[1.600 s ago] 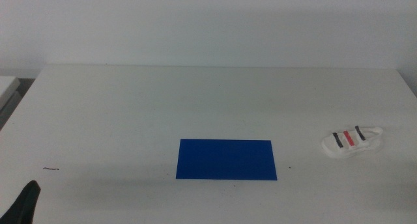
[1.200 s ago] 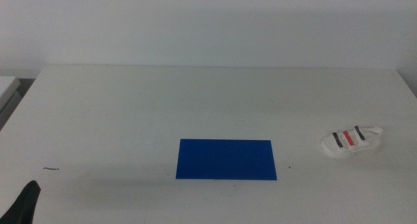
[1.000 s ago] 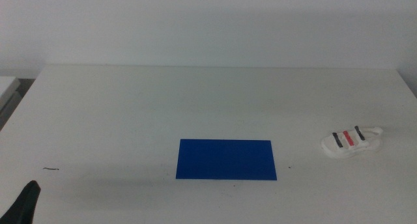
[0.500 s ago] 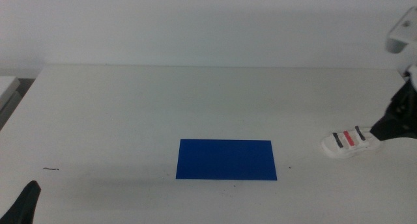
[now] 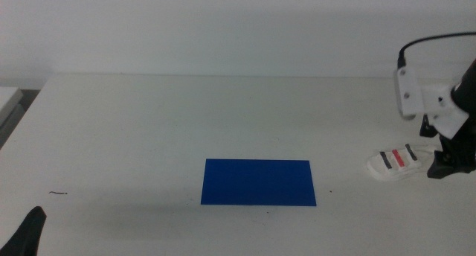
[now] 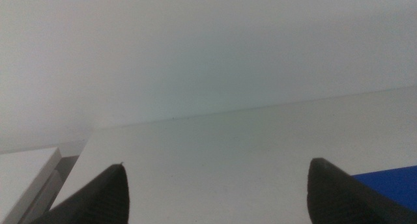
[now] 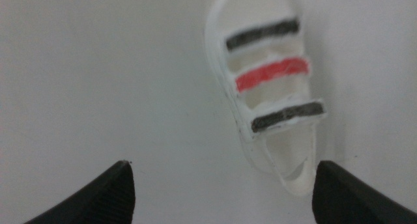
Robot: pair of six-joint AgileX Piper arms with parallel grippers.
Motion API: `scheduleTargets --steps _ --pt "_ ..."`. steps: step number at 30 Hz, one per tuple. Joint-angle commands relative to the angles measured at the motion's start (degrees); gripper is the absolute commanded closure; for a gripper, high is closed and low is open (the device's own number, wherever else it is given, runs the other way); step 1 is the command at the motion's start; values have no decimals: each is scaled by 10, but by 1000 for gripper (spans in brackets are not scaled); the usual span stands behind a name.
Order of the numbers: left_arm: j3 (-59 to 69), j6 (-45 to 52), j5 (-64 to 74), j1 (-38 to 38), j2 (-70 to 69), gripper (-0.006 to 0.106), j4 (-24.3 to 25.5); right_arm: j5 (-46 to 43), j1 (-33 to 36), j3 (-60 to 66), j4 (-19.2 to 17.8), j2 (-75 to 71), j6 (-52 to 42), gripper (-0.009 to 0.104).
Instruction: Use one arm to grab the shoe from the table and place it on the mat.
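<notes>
The shoe point(image 5: 398, 161), a small white sneaker with two dark straps and a red one between, lies on the white table point(image 5: 149, 122) at the right. The deep-blue mat point(image 5: 258, 182) lies flat at the middle, left of the shoe. My right arm, with its white module point(image 5: 413, 92), has come in from the right; its gripper point(image 5: 445, 164) hangs at the shoe's right end. In the right wrist view the gripper point(image 7: 225, 167) is open wide just above the shoe point(image 7: 270, 87), not touching it. My left gripper point(image 5: 26, 234) waits open at the bottom left.
A small dark speck point(image 5: 58, 193) lies on the table at the left. A white ledge point(image 5: 7, 100) stands beyond the table's left edge. The left wrist view shows a corner of the mat point(image 6: 391, 182) and the back wall.
My right arm has come into view from the right and lowered its open gripper to the shoe's right end. The shoe, the mat and the left gripper have not moved.
</notes>
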Motion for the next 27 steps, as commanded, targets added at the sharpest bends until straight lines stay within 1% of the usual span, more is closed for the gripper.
scheduleTargets --steps 1,3,6,11,13,15,16,18,21,22,25,27 --pt "0 -1 -7 -4 3 7 -2 -21 0 -5 -37 25 -13 2" --pt "0 -1 -7 -4 3 7 -2 -41 0 -5 -56 44 -13 2" --pt "0 -1 -7 -4 3 7 -2 -88 6 -5 -62 65 -13 2" --pt "0 -1 -7 -4 3 7 -2 -154 12 -5 -56 89 -13 3" --pt "0 -1 -7 -4 3 7 -2 -157 13 -5 -56 98 -13 7" --pt "0 -1 -7 -4 3 7 -2 -151 13 -5 -56 104 -11 17" --pt "0 -1 -7 -4 3 7 -2 -146 13 -5 -58 107 -4 26" --pt "0 -1 -7 -4 3 7 -2 -138 16 -5 -64 107 18 48" --pt "0 -1 -7 -4 3 7 -2 -117 32 -9 -86 92 86 89" --pt "0 -1 -7 -4 3 7 -2 -107 42 -13 -97 84 109 97" --pt "0 -1 -7 -4 3 7 -2 -75 91 -29 -127 55 163 97" --pt "0 -1 -7 -4 3 7 -2 -59 136 -44 -129 40 193 97"
